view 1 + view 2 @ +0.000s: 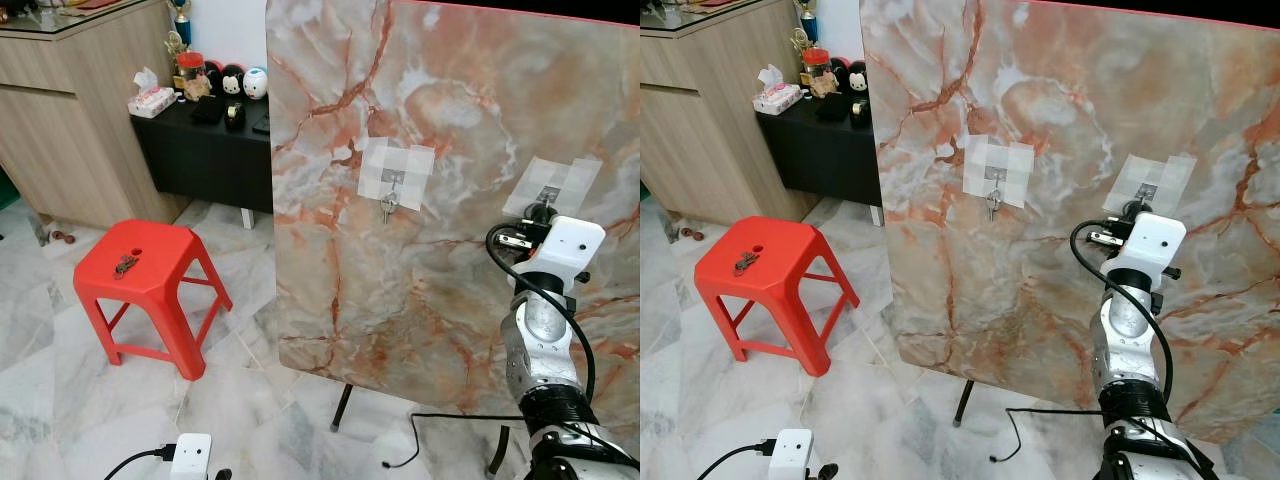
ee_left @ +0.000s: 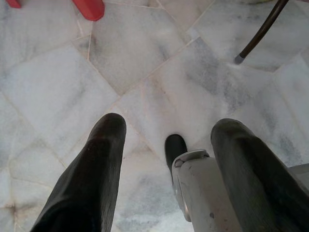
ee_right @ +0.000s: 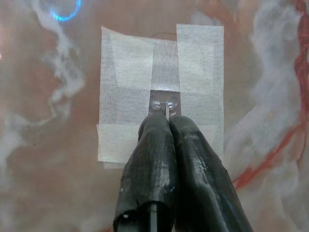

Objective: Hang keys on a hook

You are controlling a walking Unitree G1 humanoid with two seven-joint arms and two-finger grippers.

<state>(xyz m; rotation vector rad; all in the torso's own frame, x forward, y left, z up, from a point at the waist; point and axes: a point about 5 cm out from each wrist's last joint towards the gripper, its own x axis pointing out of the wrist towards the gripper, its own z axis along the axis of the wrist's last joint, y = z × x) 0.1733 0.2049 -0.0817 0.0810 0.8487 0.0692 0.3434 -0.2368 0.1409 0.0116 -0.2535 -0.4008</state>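
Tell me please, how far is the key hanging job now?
Done: one metal key already hangs on the left taped hook of the marbled board. In hand: the right gripper, fingers pressed together, is at the right taped hook. Left: another key bunch lies on the red plastic stool.

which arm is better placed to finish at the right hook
Right. Its pincer is already at the taped hook on the marble board, fingers pressed together. The left pincer hangs over the floor.

A red stool (image 1: 150, 262) carries keys (image 1: 125, 265); marble floor (image 1: 60, 400) beneath.
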